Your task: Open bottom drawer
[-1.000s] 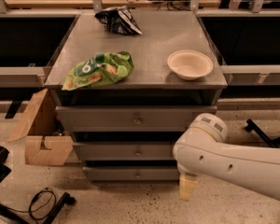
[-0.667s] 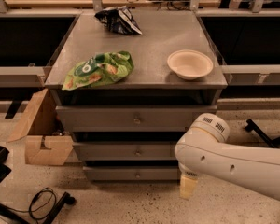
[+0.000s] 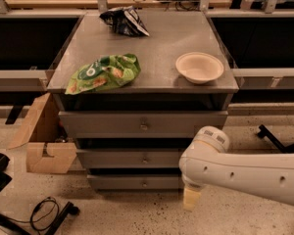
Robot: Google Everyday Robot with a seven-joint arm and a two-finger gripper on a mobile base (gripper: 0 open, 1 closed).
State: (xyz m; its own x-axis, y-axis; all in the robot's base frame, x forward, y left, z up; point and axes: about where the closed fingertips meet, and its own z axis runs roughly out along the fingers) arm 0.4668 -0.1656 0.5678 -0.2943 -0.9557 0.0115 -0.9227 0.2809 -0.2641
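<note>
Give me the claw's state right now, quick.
Claw: cannot be told. It hangs low near the floor, by the right end of the bottom drawer, off to the right of its knob.

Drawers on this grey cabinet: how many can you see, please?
3, stacked: grey top drawer, grey middle drawer, grey bottom drawer lowest. The gripper hangs by its right end, where the white arm hides part of the fronts.
</note>
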